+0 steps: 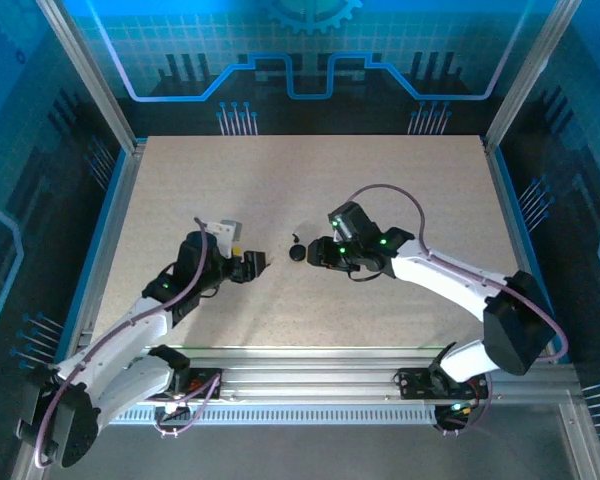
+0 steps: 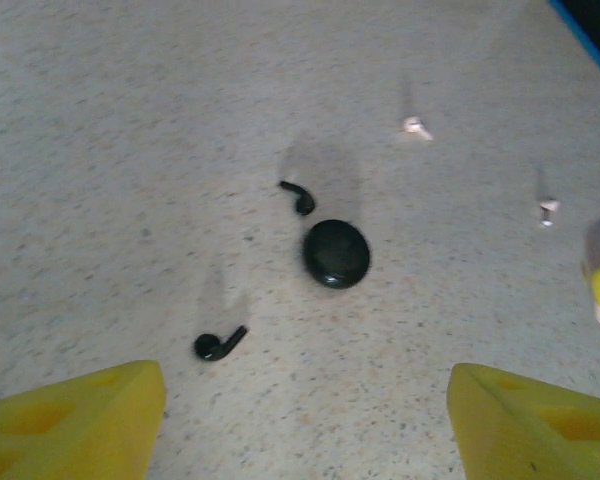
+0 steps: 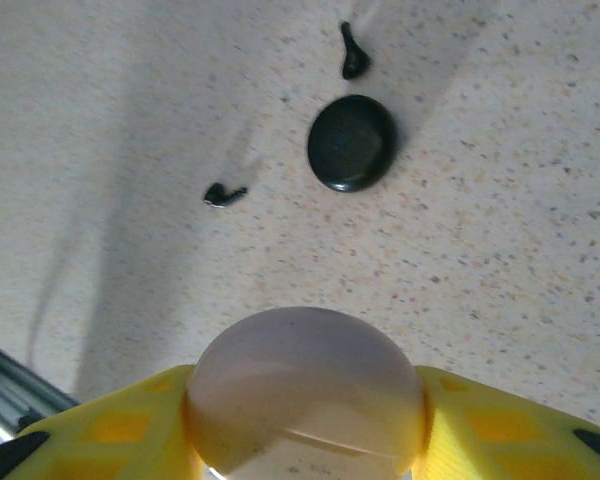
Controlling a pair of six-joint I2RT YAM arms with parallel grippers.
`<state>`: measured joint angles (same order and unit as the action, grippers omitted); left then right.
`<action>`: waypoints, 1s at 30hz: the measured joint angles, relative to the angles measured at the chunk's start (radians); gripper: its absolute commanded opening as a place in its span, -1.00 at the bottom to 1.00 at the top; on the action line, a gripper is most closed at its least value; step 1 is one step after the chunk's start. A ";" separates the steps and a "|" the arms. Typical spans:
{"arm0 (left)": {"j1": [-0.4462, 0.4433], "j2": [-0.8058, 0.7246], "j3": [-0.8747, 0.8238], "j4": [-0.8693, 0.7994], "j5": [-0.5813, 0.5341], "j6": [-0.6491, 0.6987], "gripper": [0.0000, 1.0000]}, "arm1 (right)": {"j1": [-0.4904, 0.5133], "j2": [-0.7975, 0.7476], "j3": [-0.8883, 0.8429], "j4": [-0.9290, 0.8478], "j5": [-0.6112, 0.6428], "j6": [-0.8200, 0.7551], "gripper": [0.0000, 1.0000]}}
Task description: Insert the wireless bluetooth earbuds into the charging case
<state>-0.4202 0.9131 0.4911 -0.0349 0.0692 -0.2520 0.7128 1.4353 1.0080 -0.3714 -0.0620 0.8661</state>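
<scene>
1. The left gripper (image 2: 305,415) is open. Its yellow fingers (image 2: 75,420) stand wide apart with nothing between them, and bare table (image 2: 130,120) shows in the gap.
2. Just ahead of the left-hand finger, the near black earbud (image 2: 220,345) lies flat on the table, untouched.
3. Farther ahead, roughly on the gap's centre line, sits the black charging case (image 2: 336,253). Its lid appears closed. The far black earbud (image 2: 298,196) lies just beyond it, near its rim but apart from it.
4. Beyond these, toward the right-hand finger's side, lie one pale pink earbud (image 2: 415,127) and, farther right, a second pale pink earbud (image 2: 548,208). The two are well apart.
5. The right gripper (image 1: 318,252) is clamped on the pale pink charging case (image 3: 305,390), which sits squarely between its pads. Whether that case touches the table cannot be told. The black charging case lies ahead of these fingers.
6. Step in hand, as judged: the left gripper is approaching to pick up a black earbud. None of the four earbuds is seated in a case.
7. Next move, as judged:
   - Shift the left fingers to straddle the near black earbud.
   - Descend to the table and close narrowly. The piece is tiny and flat, so it may slip.
   - Open the black charging case before insertion.
8. Pose: the left arm (image 1: 170,290) reaches forward from its base with the wrist pitched down. The right arm (image 1: 450,280) comes in from the right with a bent elbow. Its gripper faces the left gripper across the black charging case.
</scene>
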 measured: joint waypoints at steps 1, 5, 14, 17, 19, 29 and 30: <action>-0.014 -0.013 -0.022 0.032 0.006 0.007 0.37 | 0.000 -0.020 -0.013 0.016 -0.006 0.007 -0.04; -0.061 -0.053 -0.091 0.143 0.034 0.027 0.36 | -0.001 -0.092 -0.067 0.091 -0.027 0.036 -0.04; -0.191 -0.065 -0.193 0.421 0.097 0.126 0.36 | 0.000 -0.130 -0.092 0.237 -0.081 0.086 -0.04; -0.225 -0.038 -0.208 0.486 0.101 0.151 0.35 | 0.001 -0.130 -0.099 0.286 -0.089 0.104 -0.04; -0.237 -0.016 -0.212 0.524 0.097 0.156 0.28 | 0.005 -0.130 -0.108 0.318 -0.097 0.120 -0.04; -0.292 0.134 -0.222 0.772 0.043 0.147 0.20 | 0.048 -0.156 -0.195 0.461 -0.119 0.197 -0.03; -0.297 0.150 -0.223 0.796 0.039 0.147 0.20 | 0.053 -0.162 -0.196 0.468 -0.118 0.201 -0.02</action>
<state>-0.7170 1.0626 0.2680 0.7609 0.1081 -0.1047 0.7662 1.2732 0.8120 0.0967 -0.1799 1.0672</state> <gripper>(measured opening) 0.602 0.489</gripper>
